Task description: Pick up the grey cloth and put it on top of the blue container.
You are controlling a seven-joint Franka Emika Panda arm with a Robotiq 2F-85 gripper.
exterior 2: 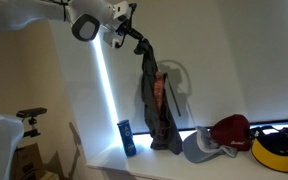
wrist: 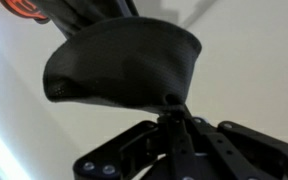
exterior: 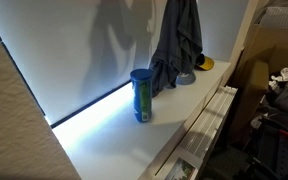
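The grey cloth (exterior 2: pixel 156 100) hangs long and limp from my gripper (exterior 2: pixel 141 42), which is shut on its top end high above the white counter. It shows reddish edging in an exterior view and also hangs in the other one (exterior: pixel 177 40). The blue container (exterior: pixel 141 94) stands upright on the counter, with a blue lid and green-yellow label; it also shows in an exterior view (exterior 2: pixel 127 137). The cloth's lower end hangs just beside the container, slightly behind it. In the wrist view the cloth (wrist: pixel 119 60) bulges above the closed fingers (wrist: pixel 172 108).
A maroon cap (exterior 2: pixel 224 132) and a grey cap (exterior 2: pixel 197 148) lie on the counter (exterior: pixel 114 140) past the cloth. A yellow round object (exterior 2: pixel 276 150) sits at the far end. A bright window blind stands behind. Clutter lies beside the counter's edge (exterior: pixel 274 100).
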